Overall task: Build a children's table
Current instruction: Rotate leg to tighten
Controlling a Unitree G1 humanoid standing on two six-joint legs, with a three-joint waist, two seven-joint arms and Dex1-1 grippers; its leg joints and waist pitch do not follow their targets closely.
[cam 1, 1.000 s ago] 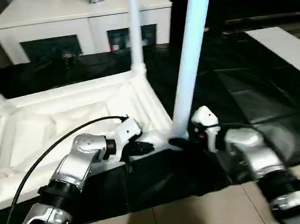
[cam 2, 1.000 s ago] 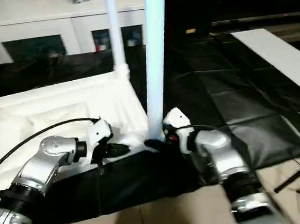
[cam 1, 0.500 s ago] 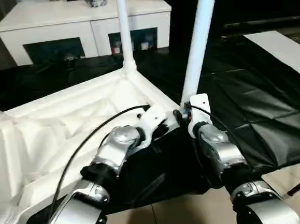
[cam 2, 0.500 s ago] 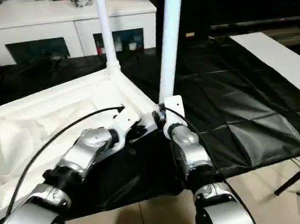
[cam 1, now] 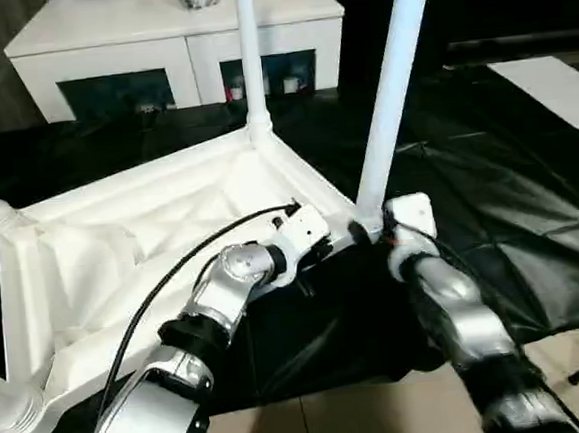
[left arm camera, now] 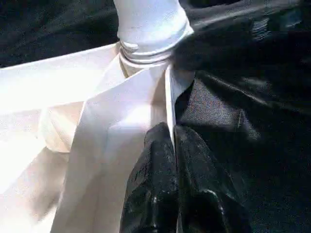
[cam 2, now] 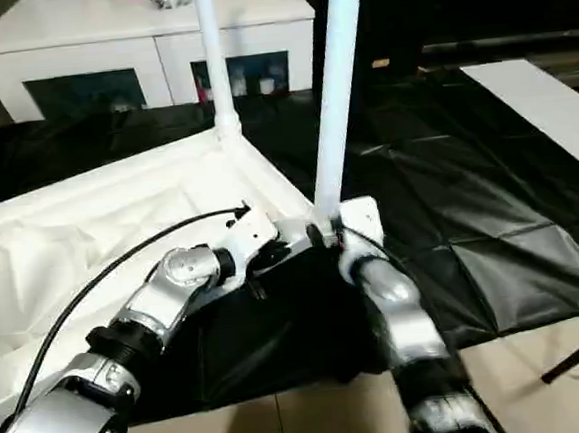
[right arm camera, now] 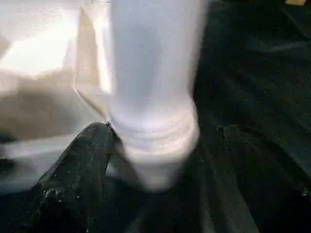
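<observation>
Tabletop (cam 1: 121, 240) upturned (no legible writing), left end effector (left arm camera: 172, 145) clenched on its rim, right end effector (right arm camera: 146, 160) spread around leg (cam 1: 390, 88).

The tabletop (cam 1: 171, 236) and legs (cam 1: 392, 88) look like smooth white plastic. The floor sheet (cam 1: 490, 221) is glossy, creased black plastic. The forearms (cam 1: 458, 314) are shiny silver metal.

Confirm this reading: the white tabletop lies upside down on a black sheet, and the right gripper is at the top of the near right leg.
One point is wrong. The right gripper is at the bottom of the near right leg, where it meets the corner socket, not at its top. The left eye view shows this. The tabletop does lie upside down on the black sheet.
</observation>
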